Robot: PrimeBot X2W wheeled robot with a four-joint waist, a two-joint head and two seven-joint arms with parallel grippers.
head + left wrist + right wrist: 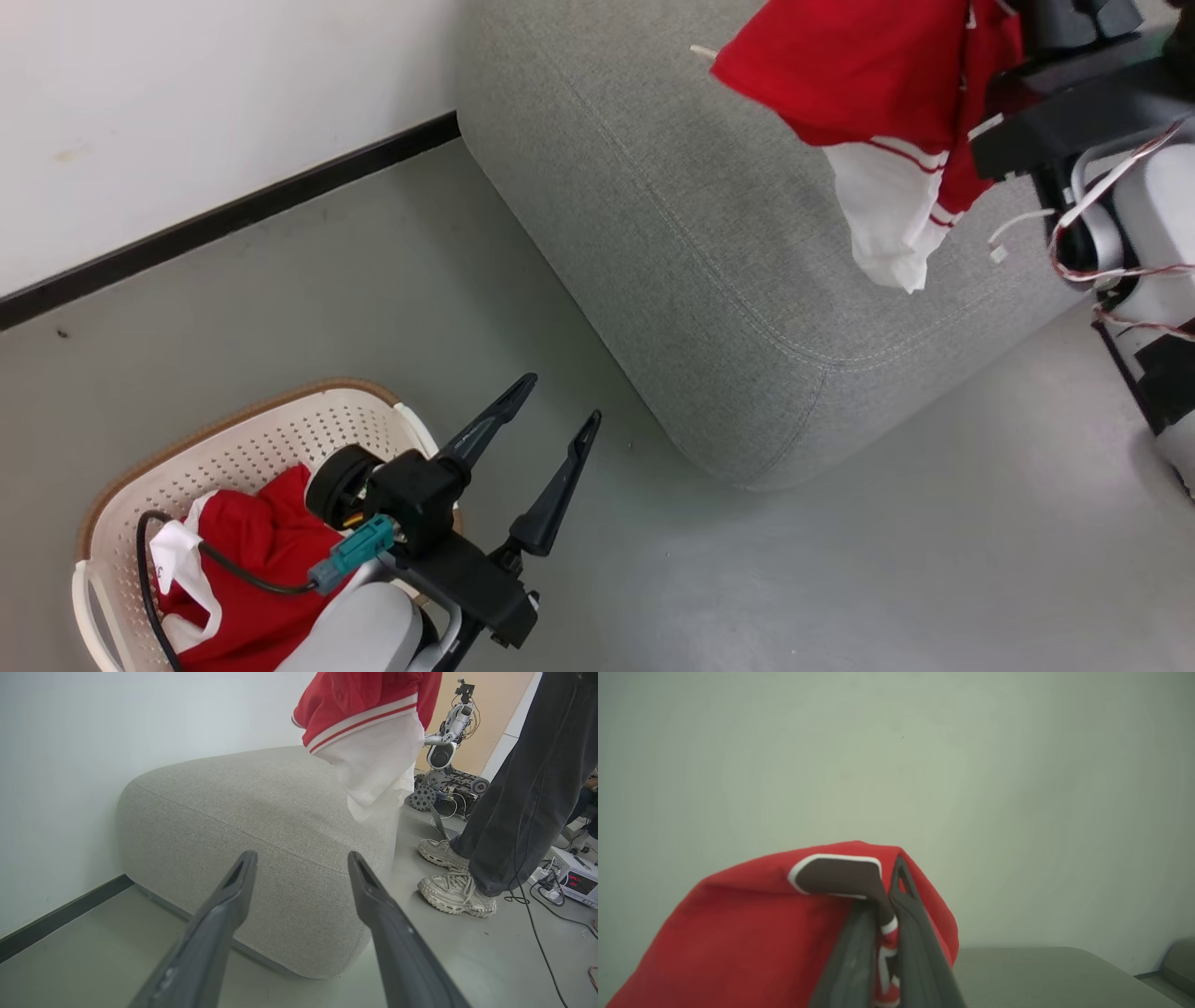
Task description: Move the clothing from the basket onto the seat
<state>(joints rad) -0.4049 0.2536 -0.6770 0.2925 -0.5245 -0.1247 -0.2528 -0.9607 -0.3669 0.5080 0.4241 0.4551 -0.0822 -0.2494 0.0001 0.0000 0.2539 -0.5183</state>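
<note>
Over the seat [709,233], right gripper [885,891] clamped on a red garment [840,65] dangling from its fingers; left gripper [562,397], spread wide and empty, hovers beside the basket [233,439] holding more clothing [252,551].

Red clothing [840,75] over seat [709,261], in basket [233,448]

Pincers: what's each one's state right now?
Left pincer: open, holding nothing.
Right pincer: closed on the red jersey.
</note>
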